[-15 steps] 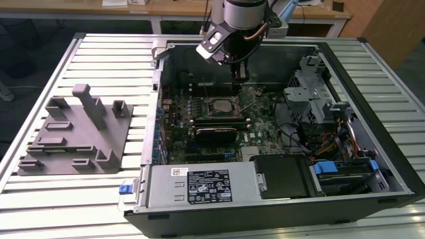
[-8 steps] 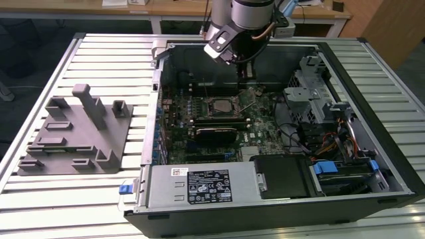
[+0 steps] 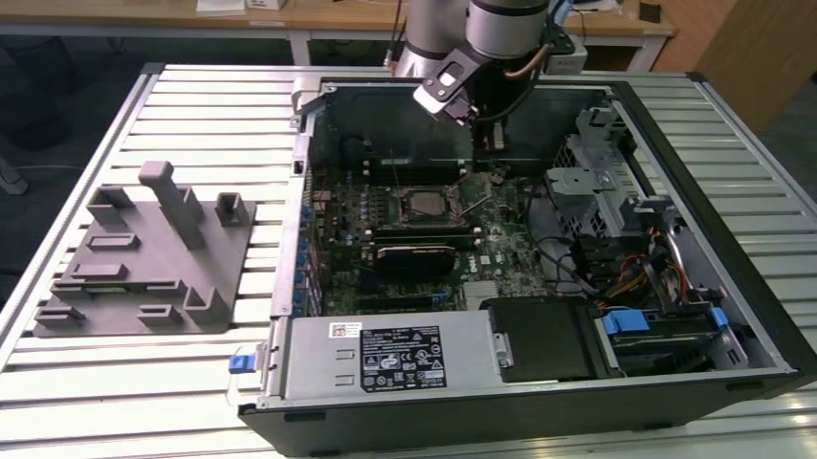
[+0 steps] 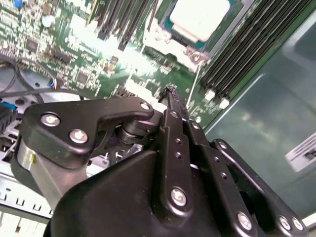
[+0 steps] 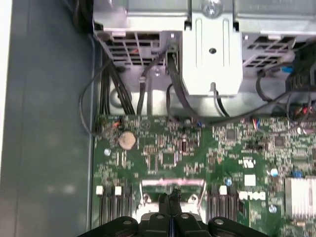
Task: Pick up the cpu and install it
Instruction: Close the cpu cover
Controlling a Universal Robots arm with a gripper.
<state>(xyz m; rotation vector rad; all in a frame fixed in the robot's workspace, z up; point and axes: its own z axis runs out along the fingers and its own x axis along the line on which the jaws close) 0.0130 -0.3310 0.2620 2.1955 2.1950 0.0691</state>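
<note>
We find the cpu [image 4: 200, 17] already lying in the socket [image 4: 190, 52] on the board [image 5: 168, 158], pale top up, so the pick and the placing look done. The gripper [image 4: 170, 94] hangs just beside the socket, its fingers pressed together with nothing between them. We judge the task near its end; whether the socket's frame is latched over the cpu we cannot tell. The grey tray [image 3: 141, 258] stands well apart from the socket.
</note>
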